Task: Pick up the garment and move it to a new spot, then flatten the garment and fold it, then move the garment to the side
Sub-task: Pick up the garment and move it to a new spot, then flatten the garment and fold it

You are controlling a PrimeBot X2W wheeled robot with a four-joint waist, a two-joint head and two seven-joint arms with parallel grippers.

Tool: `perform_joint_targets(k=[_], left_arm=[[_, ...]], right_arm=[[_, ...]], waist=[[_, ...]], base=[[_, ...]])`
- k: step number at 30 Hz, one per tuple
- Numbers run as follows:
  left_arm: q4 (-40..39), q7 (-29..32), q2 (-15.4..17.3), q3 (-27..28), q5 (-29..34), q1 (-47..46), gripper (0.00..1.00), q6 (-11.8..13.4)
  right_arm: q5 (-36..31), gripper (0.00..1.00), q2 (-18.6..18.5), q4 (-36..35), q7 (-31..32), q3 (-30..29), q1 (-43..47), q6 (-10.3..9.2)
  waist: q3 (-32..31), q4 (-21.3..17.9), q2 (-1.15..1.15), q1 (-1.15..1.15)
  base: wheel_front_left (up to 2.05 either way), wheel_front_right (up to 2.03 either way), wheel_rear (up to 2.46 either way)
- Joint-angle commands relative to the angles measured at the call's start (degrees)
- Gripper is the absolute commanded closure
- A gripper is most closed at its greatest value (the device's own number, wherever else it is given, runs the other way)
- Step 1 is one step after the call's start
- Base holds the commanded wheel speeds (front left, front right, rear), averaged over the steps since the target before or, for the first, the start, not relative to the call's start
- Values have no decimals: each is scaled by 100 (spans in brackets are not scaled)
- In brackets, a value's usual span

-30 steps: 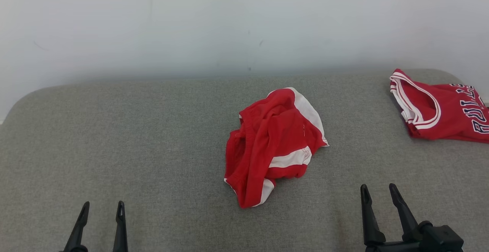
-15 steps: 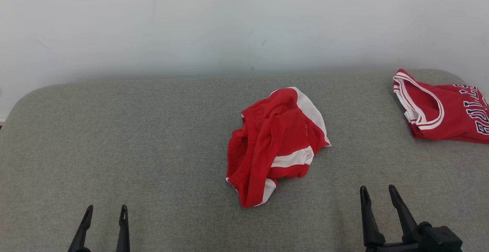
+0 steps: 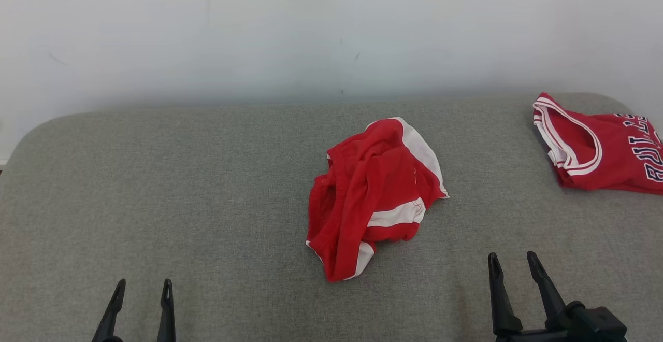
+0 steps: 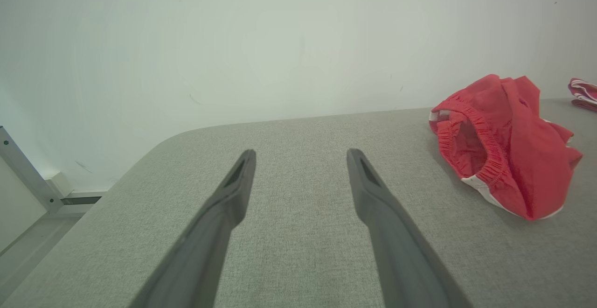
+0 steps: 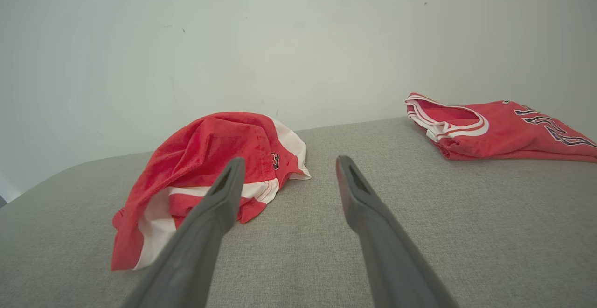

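Garment on table centre, jersey far right, wall behind

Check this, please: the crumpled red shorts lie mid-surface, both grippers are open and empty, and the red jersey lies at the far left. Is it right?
One thing is wrong: the red jersey lies at the far right, not the far left, as the head view shows. The rest stands.

A plain off-white wall stands behind the full width of the work surface, evenly lit, marked by a few small dark specks and one faint scuff. The surface is a padded top covered in grey woven fabric, with rounded far corners. In the left wrist view a grey metal strut slants at the lower left, beside pale trim at the wall's foot.
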Motion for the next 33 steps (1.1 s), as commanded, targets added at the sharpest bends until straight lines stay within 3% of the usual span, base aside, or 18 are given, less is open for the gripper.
perform_joint_targets(k=[1, 27, 33], left_arm=[[8, -19, -20, 17, 36, 40, 0, 3], [88, -19, -95, 70, 153, -279, 0, -126], [414, 13, -74, -183, 72, -843, 0, -435]], right_arm=[[-8, 0, -7, -13, -26, 5, 57, -16], [37, 0, -41, 20, -26, 43, -11, -16], [64, 0, -43, 5, -26, 85, -97, -16]], waist=[[-3, 1, 0, 0], [49, -39, 0, 0], [199, -190, 0, 0]], base=[[0, 0, 0], [0, 0, 0], [0, 0, 0]])
